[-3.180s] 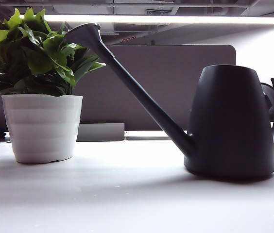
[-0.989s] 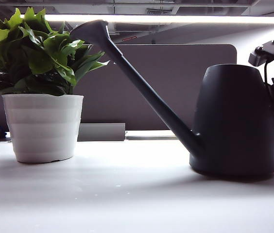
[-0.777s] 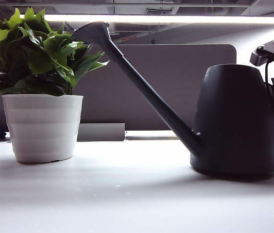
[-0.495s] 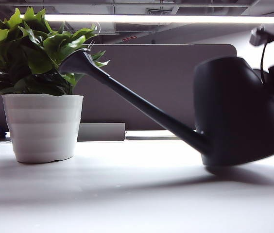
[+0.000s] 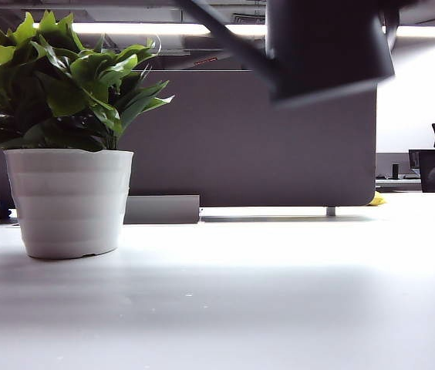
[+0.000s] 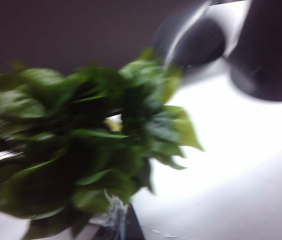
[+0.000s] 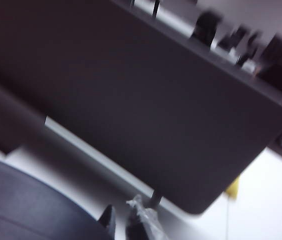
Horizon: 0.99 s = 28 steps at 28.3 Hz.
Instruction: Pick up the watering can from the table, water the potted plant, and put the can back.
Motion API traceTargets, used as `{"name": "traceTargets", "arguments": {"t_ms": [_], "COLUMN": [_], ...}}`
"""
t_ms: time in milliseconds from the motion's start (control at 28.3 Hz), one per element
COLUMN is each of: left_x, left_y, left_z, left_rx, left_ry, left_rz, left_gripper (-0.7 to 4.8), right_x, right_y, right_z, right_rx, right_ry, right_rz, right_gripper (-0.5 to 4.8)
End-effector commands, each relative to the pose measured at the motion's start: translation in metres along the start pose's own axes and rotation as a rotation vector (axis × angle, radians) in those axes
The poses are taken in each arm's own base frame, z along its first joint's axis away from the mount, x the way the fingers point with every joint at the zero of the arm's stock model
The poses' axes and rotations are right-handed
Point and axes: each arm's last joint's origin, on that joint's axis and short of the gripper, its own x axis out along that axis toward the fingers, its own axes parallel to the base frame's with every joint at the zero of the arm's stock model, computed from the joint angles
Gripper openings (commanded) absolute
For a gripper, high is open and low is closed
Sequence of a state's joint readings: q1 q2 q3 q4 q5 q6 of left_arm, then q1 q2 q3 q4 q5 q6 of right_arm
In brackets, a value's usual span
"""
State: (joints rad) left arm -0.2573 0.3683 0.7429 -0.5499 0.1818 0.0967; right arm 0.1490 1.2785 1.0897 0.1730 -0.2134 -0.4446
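now | white table [image 5: 279, 293] | grey partition [image 5: 264, 146] behind | right hand [image 7: 122, 222] holding the watering can | left hand unseen

A grey partition panel [image 5: 279, 139] stands upright behind a pale box [image 5: 161, 209].

We see the watering can [image 5: 327, 46] lifted clear of the table [image 5: 279, 301], top centre-right. The potted plant [image 5: 67, 139] stands at left.

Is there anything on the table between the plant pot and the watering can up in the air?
Nothing. In the exterior view the table beside the potted plant is bare, and the watering can hangs above it with only air below.
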Motion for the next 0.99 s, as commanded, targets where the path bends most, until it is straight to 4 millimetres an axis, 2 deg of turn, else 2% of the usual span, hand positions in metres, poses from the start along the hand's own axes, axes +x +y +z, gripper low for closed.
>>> {"name": "traceTargets", "arguments": {"t_ms": [35, 283, 459, 671, 813, 989], "left_x": [0.004, 0.020, 0.027, 0.035, 0.043, 0.051], "left_y": [0.002, 0.005, 0.008, 0.011, 0.014, 0.016], "left_z": [0.002, -0.003, 0.004, 0.017, 0.027, 0.036], "left_rx": [-0.005, -0.030, -0.040, -0.052, -0.068, -0.067], "left_ry": [0.012, 0.117, 0.097, 0.138, 0.184, 0.187], "left_rz": [0.036, 0.068, 0.089, 0.089, 0.113, 0.120], "left_gripper": [-0.06, -0.06, -0.06, -0.06, -0.06, -0.06], "right_x": [-0.001, 0.024, 0.045, 0.066, 0.083, 0.101], "right_y": [-0.017, -0.033, -0.042, -0.039, -0.033, -0.034], "right_z": [0.040, 0.078, 0.092, 0.105, 0.114, 0.123], "right_rx": [-0.019, -0.158, -0.179, -0.293, -0.367, -0.393], "right_ry": [-0.143, -0.169, -0.170, -0.196, -0.175, -0.167], "right_rz": [-0.062, -0.077, -0.071, -0.070, -0.131, -0.160], "right_gripper": [-0.07, -0.07, -0.07, -0.06, -0.06, -0.06]}}
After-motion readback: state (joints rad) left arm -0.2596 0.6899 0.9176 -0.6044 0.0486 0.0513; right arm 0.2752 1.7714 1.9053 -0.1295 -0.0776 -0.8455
